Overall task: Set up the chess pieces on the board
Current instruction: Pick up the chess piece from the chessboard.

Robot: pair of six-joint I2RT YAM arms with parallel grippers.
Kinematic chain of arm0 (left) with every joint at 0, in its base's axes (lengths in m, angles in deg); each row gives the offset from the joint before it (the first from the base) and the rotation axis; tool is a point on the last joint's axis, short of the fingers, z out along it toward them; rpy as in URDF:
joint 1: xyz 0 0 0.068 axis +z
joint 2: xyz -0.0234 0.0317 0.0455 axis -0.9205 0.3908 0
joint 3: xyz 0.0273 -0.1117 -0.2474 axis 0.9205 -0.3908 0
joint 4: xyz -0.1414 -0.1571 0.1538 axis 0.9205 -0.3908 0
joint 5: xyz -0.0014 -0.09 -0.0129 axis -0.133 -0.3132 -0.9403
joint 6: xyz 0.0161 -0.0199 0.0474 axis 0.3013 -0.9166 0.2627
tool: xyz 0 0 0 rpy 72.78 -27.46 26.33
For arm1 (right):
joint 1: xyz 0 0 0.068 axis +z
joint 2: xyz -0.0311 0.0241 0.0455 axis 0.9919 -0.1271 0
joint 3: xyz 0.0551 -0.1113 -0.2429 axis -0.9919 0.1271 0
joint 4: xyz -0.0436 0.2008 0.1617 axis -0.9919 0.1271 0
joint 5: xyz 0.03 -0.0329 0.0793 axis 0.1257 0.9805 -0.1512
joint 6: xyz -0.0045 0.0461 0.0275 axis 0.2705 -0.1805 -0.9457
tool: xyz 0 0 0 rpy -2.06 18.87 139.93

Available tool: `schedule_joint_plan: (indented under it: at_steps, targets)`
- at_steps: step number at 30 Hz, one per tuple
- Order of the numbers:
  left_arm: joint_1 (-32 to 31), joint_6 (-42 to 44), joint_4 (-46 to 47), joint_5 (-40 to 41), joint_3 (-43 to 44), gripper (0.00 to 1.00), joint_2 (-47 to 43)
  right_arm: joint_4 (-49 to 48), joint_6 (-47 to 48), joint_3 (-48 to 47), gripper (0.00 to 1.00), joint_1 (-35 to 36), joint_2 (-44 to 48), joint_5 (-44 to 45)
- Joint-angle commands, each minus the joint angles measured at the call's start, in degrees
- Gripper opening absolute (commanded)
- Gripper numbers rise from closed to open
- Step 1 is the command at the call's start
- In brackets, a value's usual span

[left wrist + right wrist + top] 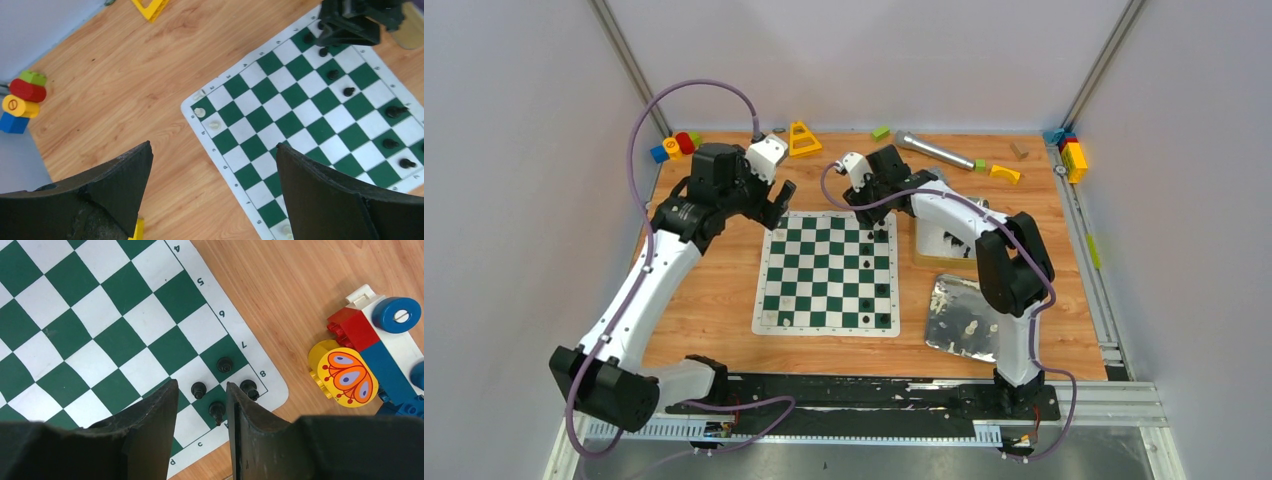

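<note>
The left gripper (214, 146) looms nearest, spread wide and empty above the board's (829, 329) far left corner, probably keeping clear. A few cream pieces (200, 112) stand along the board's left edge, and black pieces (881, 290) line its right edge. The right gripper (201, 385), half spread, straddles black ones at the far right corner, visibly pinching nothing; likely placing. More cream pieces wait in the tin (944, 300) beyond.

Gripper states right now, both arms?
Left gripper: wide open, empty.
Right gripper: partly open; a black piece shows between its fingers, not clamped.
</note>
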Motion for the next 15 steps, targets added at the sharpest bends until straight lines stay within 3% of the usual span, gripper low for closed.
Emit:
schedule_joint_plan:
  at_steps: [1, 7, 15]
  targets:
    - [0.3, 2.9, 2.8, 7.9, 0.7, 1.00, 5.2, -0.2, -1.8, -0.1, 0.41, -0.1, 3.9, 0.6]
    - [0.4, 8.6, 5.0, 9.4, 3.8, 0.98, 18.5, 0.3, -2.6, 4.2, 0.41, -0.9, 10.2, 0.1]
    - [0.9, 14.9, -1.0, 7.4, 17.7, 0.79, 39.1, 0.6, -2.6, 10.7, 0.41, -2.5, 17.7, -1.6]
